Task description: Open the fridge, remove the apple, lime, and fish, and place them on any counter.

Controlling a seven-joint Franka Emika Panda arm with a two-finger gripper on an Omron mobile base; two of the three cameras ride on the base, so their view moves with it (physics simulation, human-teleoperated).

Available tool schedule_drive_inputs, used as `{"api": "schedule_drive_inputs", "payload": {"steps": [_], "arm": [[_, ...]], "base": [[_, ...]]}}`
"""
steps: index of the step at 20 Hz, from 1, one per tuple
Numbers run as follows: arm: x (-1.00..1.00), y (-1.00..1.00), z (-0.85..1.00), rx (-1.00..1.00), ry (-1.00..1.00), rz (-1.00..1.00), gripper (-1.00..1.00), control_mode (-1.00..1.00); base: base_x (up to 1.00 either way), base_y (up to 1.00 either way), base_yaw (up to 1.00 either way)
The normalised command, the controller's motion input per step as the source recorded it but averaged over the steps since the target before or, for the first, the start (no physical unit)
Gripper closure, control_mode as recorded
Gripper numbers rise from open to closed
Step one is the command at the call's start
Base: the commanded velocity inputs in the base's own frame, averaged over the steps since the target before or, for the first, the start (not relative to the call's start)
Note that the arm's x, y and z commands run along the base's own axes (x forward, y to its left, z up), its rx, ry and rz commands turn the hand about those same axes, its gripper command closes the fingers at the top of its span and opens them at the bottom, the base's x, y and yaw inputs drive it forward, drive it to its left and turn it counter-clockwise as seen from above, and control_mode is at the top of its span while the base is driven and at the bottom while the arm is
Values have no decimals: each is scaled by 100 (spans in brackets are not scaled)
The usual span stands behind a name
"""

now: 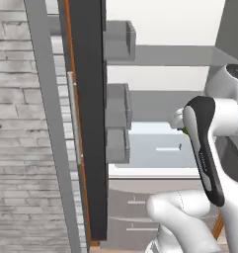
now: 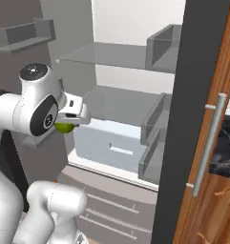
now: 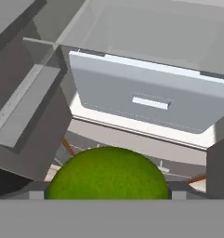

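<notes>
**A:** Where is the small bright yellow-green round lime [image 3: 108, 173]?

**B:** Right at the tool [image 2: 68, 125]. In the hand view it sits low and central, its rough green dome filling the space between the two dark finger tips [image 3: 35, 189], which peek out at either side of it.

**A:** So the tool has it?

**B:** It looks that way. The jaws stand wide, one on each flank of the fruit, and the lime hangs there with no shelf under it. From the right base view a sliver of green [image 2: 65, 127] shows just beneath the white hand; from the left base view only a small green edge [image 1: 185, 131] appears behind the forearm.

**A:** And where is that relative to the tall grey stainless fridge [image 2: 135, 62]?

**B:** Its doors are swung open, and the hand with the fruit is in front of the white interior, at about the level of the lower grey shelf [image 2: 119, 105]. Below and beyond the lime lies the pale grey crisper drawer [image 3: 150, 102] with its small flat handle.

**A:** Any surface in sight?

**B:** A patch of black marble with white veins [image 2: 226, 143] shows at the far right of the right base view, past the open door with its vertical bar handle [image 2: 208, 143], well apart from the lime.
</notes>
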Motion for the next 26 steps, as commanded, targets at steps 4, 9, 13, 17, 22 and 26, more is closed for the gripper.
{"api": "schedule_drive_inputs", "payload": {"steps": [4,9,13,17,22,26], "arm": [[0,0,0,0,0,0,100,100],[0,0,0,0,0,0,100,100],[0,0,0,0,0,0,100,100],[0,0,0,0,0,0,100,100],[0,0,0,0,0,0,100,100],[0,0,0,0,0,0,100,100]], "base": [[-77,-45,57],[-98,-19,57],[-81,0,68],[-78,7,77],[-44,26,84],[-24,11,89]]}}
